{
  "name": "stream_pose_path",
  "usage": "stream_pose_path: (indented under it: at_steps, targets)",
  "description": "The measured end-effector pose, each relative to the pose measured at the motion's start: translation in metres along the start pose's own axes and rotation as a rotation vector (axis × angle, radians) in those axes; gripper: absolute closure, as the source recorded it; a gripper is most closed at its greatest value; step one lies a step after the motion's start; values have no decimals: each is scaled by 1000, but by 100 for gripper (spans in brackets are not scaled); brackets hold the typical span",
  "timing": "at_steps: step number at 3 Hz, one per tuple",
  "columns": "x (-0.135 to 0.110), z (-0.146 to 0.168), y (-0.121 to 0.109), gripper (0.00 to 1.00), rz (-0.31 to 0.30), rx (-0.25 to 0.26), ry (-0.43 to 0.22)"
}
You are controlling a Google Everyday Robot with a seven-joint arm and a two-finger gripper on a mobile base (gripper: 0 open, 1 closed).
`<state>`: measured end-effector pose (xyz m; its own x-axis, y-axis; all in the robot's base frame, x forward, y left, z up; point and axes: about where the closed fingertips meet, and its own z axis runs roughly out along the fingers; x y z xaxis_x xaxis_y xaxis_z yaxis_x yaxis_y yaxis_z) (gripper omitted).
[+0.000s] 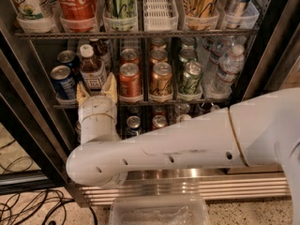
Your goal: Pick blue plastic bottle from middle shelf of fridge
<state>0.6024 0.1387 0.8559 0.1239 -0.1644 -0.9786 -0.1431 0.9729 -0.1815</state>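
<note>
1. from where i stand, the white arm (164,149) reaches in from the right across the front of the fridge (187,184). it turns up at the wrist, which puts the gripper (96,91) at the left end of the middle shelf (154,101).
2. the blue plastic bottle (92,69) stands upright there with its white cap on. a blue can (63,81) is just beside it on the left and a red can (130,78) just beside it on the right.
3. the gripper's tan fingers (111,86) are spread wide, one on each side of the bottle's lower part. i cannot tell whether they touch it, because the wrist hides the base.
4. i'd say the step in hand is closing the grasp. the bottle should sit centred between the fingers so both meet it together. if one lands first, it will likely shove the bottle into a neighbouring can.
5. the plastic wall looks thin and will probably give, so the squeeze should be firm enough to hold but not crush.
6. after that, the lift should be only enough to clear the lane's front lip, since the cap is near the upper rack (140,33). the bottle should then come straight out towards the room, upright, without brushing the cans.
</note>
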Motion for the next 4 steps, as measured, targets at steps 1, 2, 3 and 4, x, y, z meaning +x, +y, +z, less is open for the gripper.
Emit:
stream_pose_path:
  at_steps: [1,2,3,4]
  targets:
    - [4,3,0,52,11,-2,14]
    - [8,4,2,75,33,-19,32]
    - [10,5,4,100,54,-40,49]
    - [10,5,4,100,54,-40,49]
